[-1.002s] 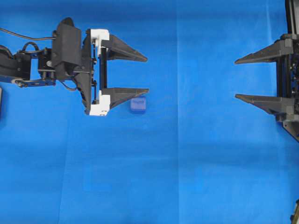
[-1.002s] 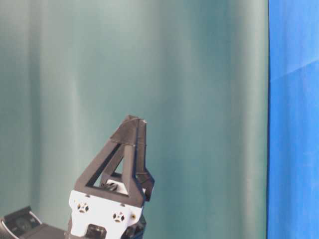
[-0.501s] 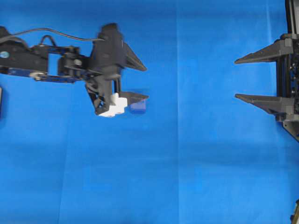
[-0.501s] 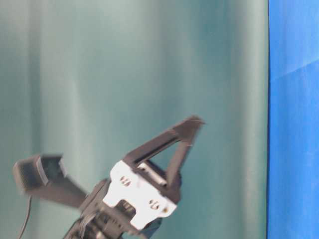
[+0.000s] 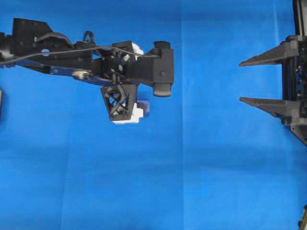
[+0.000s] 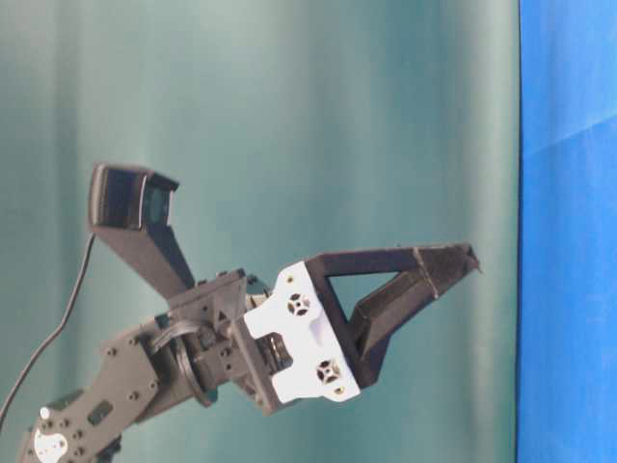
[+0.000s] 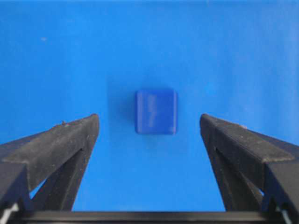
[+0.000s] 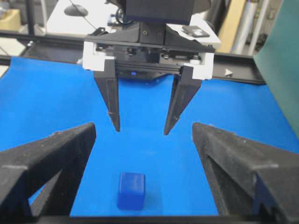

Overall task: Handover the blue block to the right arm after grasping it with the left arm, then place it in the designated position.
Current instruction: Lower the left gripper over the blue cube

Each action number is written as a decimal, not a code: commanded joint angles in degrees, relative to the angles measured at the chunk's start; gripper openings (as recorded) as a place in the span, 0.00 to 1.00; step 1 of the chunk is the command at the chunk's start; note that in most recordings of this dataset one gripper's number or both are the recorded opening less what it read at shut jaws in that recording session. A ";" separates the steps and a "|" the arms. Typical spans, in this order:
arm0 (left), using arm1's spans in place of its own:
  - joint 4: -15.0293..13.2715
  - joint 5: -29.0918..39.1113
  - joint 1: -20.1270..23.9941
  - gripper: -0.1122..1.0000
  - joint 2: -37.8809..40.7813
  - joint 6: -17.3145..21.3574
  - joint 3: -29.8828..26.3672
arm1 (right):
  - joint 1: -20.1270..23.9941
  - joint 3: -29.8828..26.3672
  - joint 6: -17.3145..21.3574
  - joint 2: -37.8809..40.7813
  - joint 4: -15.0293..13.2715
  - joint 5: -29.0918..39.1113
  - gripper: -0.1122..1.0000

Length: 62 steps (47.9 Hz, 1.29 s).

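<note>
Descending on blue block (image 7: pixel 156 111) | left gripper (image 8: pixel 141 129) jaws apart above it, nothing held | keep block centred, then close | right gripper (image 5: pixel 242 81) spread, empty

Overhead view: straight down on the bright-blue cloth (image 5: pixel 201 158), mid range. Table-level view: low, side-on, teal backdrop behind, close. Left wrist view: down between its own fingers, very near. Right wrist view: low, facing 9 o'clock. Both wrist views share the small dark-blue cube (image 7: pixel 156 111).
</note>
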 commanded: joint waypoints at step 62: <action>0.09 0.53 -0.26 0.93 -0.18 -0.35 -1.58 | -0.09 -1.76 -0.09 0.79 0.00 -0.70 0.98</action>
